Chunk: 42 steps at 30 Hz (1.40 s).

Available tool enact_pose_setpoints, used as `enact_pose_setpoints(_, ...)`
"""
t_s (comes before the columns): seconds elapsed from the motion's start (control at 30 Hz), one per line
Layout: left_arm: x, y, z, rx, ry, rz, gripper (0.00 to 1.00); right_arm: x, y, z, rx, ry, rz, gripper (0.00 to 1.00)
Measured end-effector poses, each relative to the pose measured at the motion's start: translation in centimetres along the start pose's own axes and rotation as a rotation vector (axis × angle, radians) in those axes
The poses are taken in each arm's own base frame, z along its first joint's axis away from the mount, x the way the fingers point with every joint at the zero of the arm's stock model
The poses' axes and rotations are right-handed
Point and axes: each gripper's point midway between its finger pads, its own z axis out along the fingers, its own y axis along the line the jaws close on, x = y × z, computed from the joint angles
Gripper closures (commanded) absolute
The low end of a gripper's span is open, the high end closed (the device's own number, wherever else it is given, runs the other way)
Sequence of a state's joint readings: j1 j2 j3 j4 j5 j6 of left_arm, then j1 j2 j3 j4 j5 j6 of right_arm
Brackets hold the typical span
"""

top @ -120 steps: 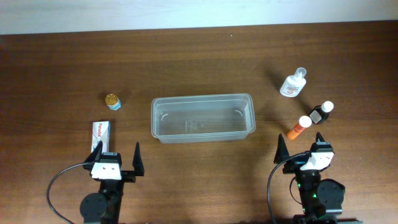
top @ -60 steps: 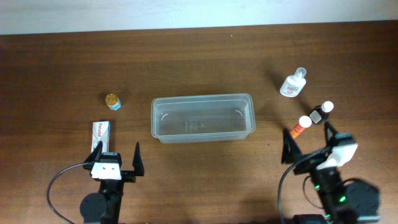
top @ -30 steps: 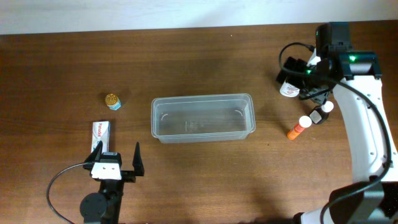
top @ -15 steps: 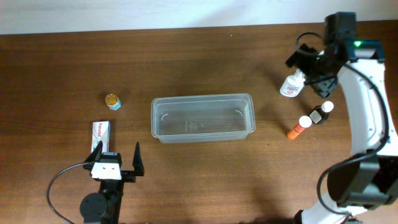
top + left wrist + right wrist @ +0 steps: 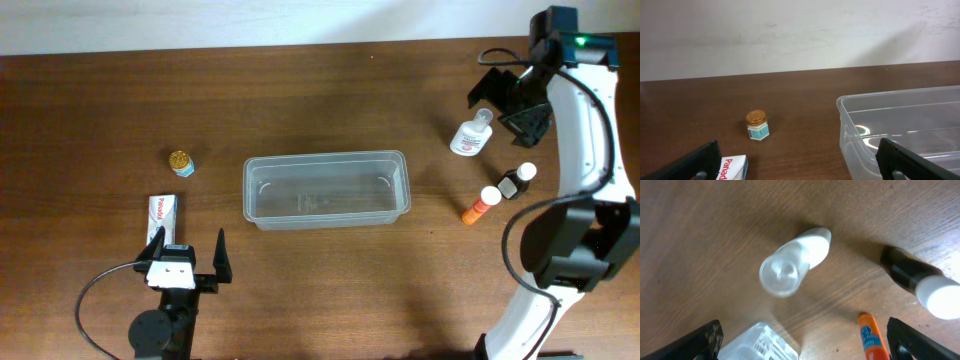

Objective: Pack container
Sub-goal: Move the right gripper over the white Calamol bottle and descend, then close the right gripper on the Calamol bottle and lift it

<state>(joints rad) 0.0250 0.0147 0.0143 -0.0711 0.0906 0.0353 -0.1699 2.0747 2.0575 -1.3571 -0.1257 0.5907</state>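
dark brown wood of the bench (image 5: 330, 300) fills almost the whole overhead view, with a pale wall along the top edge. the container (image 5: 326, 157) stands in the middle of the frame, its long side running left to right, and nothing is inside it. in the left wrist view the container (image 5: 900, 130) takes the right half, with light reflecting on its floor.

the left fingers (image 5: 190, 240) are at the bottom left of the overhead frame, spread wide and holding nothing. they point toward the top of the frame. just above them lies a white box (image 5: 161, 212) with red print. a small jar (image 5: 181, 161) with a gold lid stands higher up, apart from the box and well left of the container. the left wrist view shows the same jar (image 5: 757, 125) upright and a corner of the box (image 5: 732, 168) beside the left finger.

the right fingers (image 5: 508, 103) are at the upper right, also spread wide with nothing between them, just beside the cap of a white bottle (image 5: 468, 137). below this bottle are a dark bottle (image 5: 517, 181) with a white cap and an orange tube (image 5: 479, 206), close together and right of the container. the right wrist view looks down on the white bottle (image 5: 795, 262), with the dark bottle (image 5: 917, 277) at the right and the orange tube (image 5: 871, 335) at the bottom.
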Motion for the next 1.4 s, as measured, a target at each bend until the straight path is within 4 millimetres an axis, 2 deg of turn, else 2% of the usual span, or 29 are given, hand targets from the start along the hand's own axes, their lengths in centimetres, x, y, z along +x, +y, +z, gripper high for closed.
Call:
enact_pose_setpoints(0.1,0.0,0.0,0.0,0.0,0.0,0.0,0.01,-0.6,0.3,0.8,-0.005,-0.008,-0.002,0.04)
enact_pose_setpoints(0.43,0.0,0.0,0.0,0.0,0.0,0.0,0.01,-1.3,0.7,1.0,-0.022,-0.033,0.004,0.04)
enact_pose_setpoints(0.7,0.0,0.0,0.0,0.0,0.0,0.0,0.01,-1.4,0.3,4.5,0.014,0.02,0.039,0.07)
enact_pose_setpoints(0.83,0.0,0.0,0.0,0.0,0.0,0.0,0.01,-1.5,0.2,5.3,0.021,0.029,0.059,0.1)
enact_pose_setpoints(0.97,0.0,0.0,0.0,0.0,0.0,0.0,0.01,-1.6,0.2,5.8,0.023,0.031,0.077,0.18)
enact_pose_setpoints(1.13,0.0,0.0,0.0,0.0,0.0,0.0,0.01,-1.5,0.0,6.7,0.037,0.048,0.096,0.33)
enact_pose_setpoints(1.3,0.0,0.0,0.0,0.0,0.0,0.0,0.01,-1.5,0.0,7.3,0.04,0.057,0.111,0.53)
enact_pose_setpoints(1.4,0.0,0.0,0.0,0.0,0.0,0.0,0.01,-1.5,0.0,7.3,0.039,0.057,0.118,0.6)
